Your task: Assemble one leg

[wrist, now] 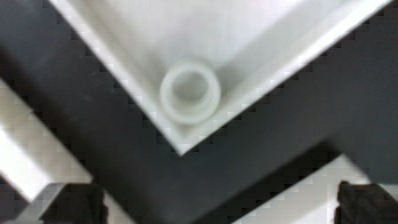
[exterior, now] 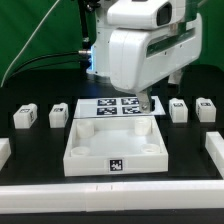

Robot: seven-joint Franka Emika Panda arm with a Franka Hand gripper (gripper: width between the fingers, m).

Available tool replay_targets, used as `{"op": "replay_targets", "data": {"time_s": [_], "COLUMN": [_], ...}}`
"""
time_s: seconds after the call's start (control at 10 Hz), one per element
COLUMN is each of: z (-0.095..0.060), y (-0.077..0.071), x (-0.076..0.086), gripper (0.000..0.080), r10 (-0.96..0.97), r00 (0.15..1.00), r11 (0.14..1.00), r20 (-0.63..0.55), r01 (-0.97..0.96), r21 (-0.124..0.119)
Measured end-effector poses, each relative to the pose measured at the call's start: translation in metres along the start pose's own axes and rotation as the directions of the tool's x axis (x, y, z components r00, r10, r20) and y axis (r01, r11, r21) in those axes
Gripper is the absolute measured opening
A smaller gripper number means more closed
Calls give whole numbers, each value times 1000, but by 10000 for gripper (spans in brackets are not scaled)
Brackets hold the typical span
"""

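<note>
Risk: tray point(exterior: 85, 160), bulkiest piece, could be knocked askew if gripper point(exterior: 144, 104) drops straight down. Gripper hangs by tray's near corner at exterior view's right, fingers spread wide, nothing held. Marker board point(exterior: 118, 107) lies just behind tray. Legs lie loose on table either side of tray. Closest leg point(exterior: 179, 110) sits just beside tray's far corner, tray wall likely in way.

We see our white arm point(exterior: 140, 45) reaching down from above, wrist pointing straight downward, the gripper point(exterior: 143, 104) held low, its dark fingertips point(wrist: 63, 205) spread well apart.
</note>
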State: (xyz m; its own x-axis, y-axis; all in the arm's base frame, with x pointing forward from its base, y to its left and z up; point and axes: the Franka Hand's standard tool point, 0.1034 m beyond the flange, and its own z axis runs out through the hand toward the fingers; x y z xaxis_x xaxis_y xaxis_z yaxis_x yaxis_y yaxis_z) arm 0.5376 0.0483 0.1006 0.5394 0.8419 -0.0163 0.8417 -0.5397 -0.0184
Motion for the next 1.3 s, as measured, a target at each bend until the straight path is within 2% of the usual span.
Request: {"op": "replay_targets", "data": {"time_s": [0.4,0.7,0.9,1.1,1.3], "z": [25,27,30,44,49], "y": [-38,-39,-41,-61,-71], "x": [-50,-52,-54,-66,-72], "gripper": [650,650,650,650,650], "r10": [-195,-183,-233,-337,-430], "r00": [981,983,972,942,903], "r11": [981,983,972,941,903], "r20": [8,12,8,0,20], "r01": [195,183,233,337,429], "r21": [20,28,22,16,28]}}
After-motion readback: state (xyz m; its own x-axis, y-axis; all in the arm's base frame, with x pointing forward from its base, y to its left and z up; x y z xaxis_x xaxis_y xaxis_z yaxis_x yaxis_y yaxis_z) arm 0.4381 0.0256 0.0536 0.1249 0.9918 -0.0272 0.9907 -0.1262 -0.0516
